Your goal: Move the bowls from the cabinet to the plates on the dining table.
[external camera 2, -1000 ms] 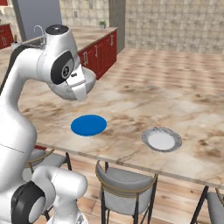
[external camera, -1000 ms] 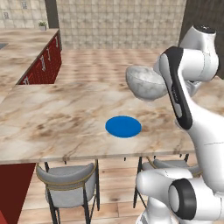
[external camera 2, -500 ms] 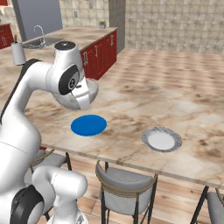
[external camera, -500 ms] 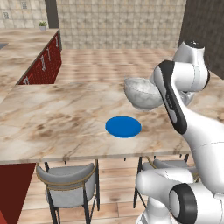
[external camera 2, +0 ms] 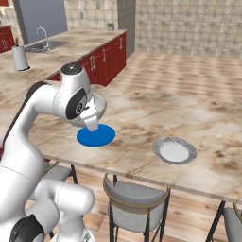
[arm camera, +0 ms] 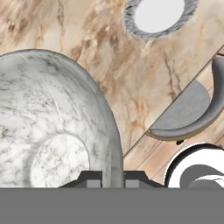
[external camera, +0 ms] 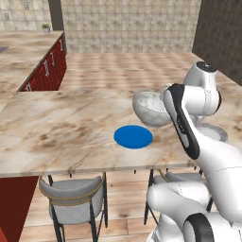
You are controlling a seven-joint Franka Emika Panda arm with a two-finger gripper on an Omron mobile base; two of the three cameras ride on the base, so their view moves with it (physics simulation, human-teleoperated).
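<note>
My gripper [arm camera: 112, 177]: jaws clamped on rim of marbled bowl [arm camera: 52, 127], one tip inside wall, one outside. Bowl held tilted in air above dining table [external camera: 56, 132]. Blue plate [external camera: 133, 136] on table at bowl's 7 o'clock, left base view. Grey plate [external camera 2: 174, 151] at blue plate's 3 o'clock, right base view. Grey chair [external camera 2: 134, 201] tucked under table edge.

Grey-white marbled bowl [external camera: 151, 109] pinched at rim in my end effector [arm camera: 113, 178], tilted, held above table [external camera: 56, 132], clear of slab. In left base view it hangs at 1 o'clock from blue plate [external camera: 133, 136], near it. Blue plate flat on table, bare. Pale grey plate [external camera 2: 175, 151] flat on table, at 3 o'clock of blue plate in right base view, apart from it.
</note>
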